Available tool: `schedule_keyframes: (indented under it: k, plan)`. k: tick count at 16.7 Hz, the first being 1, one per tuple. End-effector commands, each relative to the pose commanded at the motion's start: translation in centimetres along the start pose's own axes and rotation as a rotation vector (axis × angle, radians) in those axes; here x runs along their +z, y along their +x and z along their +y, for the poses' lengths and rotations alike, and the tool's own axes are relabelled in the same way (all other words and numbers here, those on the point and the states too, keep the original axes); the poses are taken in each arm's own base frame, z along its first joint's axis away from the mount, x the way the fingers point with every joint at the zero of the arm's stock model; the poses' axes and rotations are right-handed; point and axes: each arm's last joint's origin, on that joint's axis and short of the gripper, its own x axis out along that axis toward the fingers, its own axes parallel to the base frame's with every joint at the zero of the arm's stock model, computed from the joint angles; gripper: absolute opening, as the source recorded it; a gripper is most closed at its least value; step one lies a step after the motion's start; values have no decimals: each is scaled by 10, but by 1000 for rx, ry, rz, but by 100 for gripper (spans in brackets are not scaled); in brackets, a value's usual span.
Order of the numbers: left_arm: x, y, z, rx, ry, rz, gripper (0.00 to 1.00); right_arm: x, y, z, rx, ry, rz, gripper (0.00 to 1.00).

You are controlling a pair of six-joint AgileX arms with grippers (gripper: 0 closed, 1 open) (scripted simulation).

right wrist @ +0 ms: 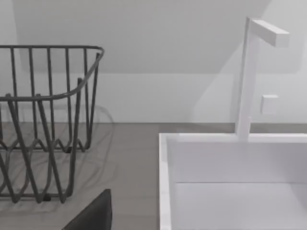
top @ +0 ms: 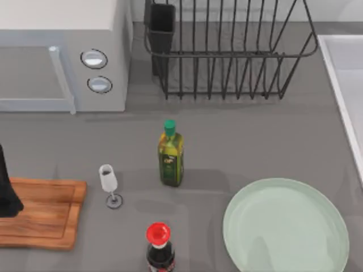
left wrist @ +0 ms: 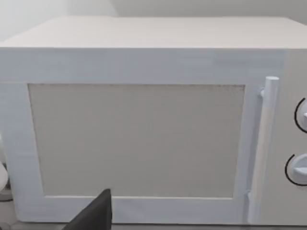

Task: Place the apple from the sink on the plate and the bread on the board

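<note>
The pale green plate (top: 286,226) lies at the front right of the table. At the front left is the wooden board (top: 48,212), and a black part of my left arm (top: 7,187) stands over its left end. The sink (top: 340,73) runs along the right edge; its white rim (right wrist: 165,182) and part of its basin face the right wrist camera. A dark piece of my left gripper (left wrist: 93,213) shows before the microwave door. A dark piece of my right gripper (right wrist: 93,213) shows between rack and sink. The apple and the bread are out of view.
A white microwave (top: 62,56) fills the back left, and a black wire dish rack (top: 227,51) stands at the back middle. An olive oil bottle (top: 170,153), a small wine glass (top: 109,181) and a red-capped dark bottle (top: 159,246) stand mid-table. A white faucet (right wrist: 249,72) rises behind the sink.
</note>
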Motion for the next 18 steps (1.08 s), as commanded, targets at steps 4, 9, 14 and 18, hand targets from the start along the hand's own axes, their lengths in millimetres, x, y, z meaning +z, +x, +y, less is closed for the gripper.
schedule_keyframes:
  k: [4,9,14,18]
  plan:
    - [0,0,0,0,0,0,100,0,0,0,0,0,0,100]
    - [0,0,0,0,0,0,100,28,3,-2,-17,-16,106,100]
    - [0,0,0,0,0,0,100,83,37,-7,-47,-43,396,100]
    - [0,0,0,0,0,0,100,109,107,-19,-59,-53,729,100]
